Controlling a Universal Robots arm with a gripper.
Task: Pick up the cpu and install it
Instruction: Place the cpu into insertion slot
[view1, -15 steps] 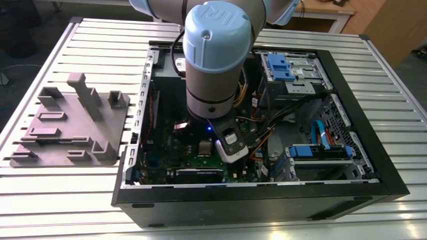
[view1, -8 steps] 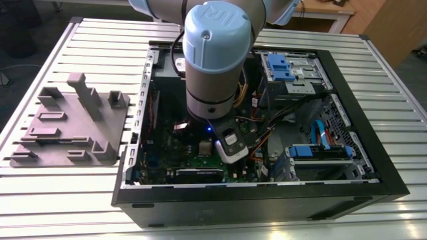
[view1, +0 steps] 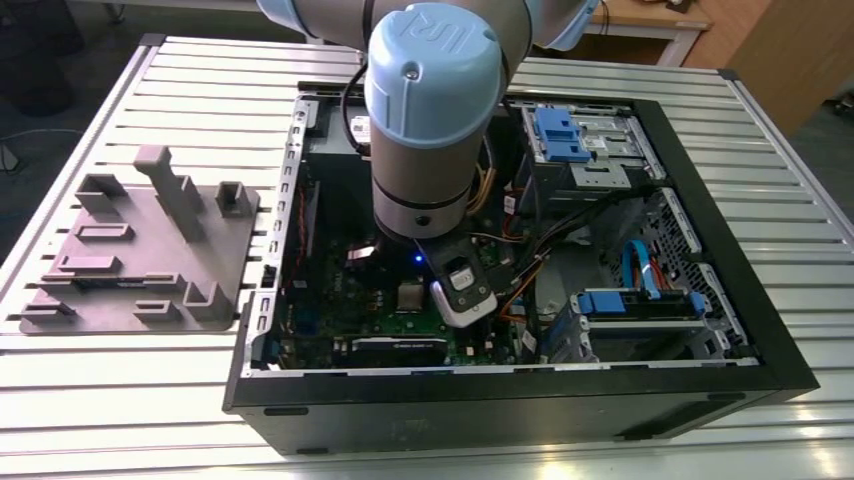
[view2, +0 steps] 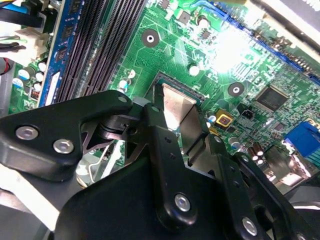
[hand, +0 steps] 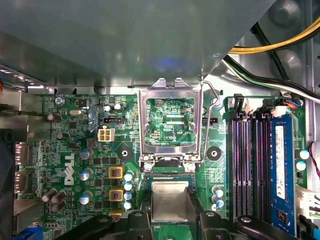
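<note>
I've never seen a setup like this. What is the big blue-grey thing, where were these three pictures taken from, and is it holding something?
The blue-grey column is a robot arm reaching down into an open computer case, which lies on a slatted metal table. That picture comes from a camera standing off the arm. On the exterior view's left, a grey tray sits on the table. The other two pictures come from cameras riding near the arm's wrist, looking at the green motherboard. The black pieces there belong to the gripper, the arm's two-fingered hand. It is shut on the cpu, a small silver square chip, close over the board and right by the open socket frame.
</note>
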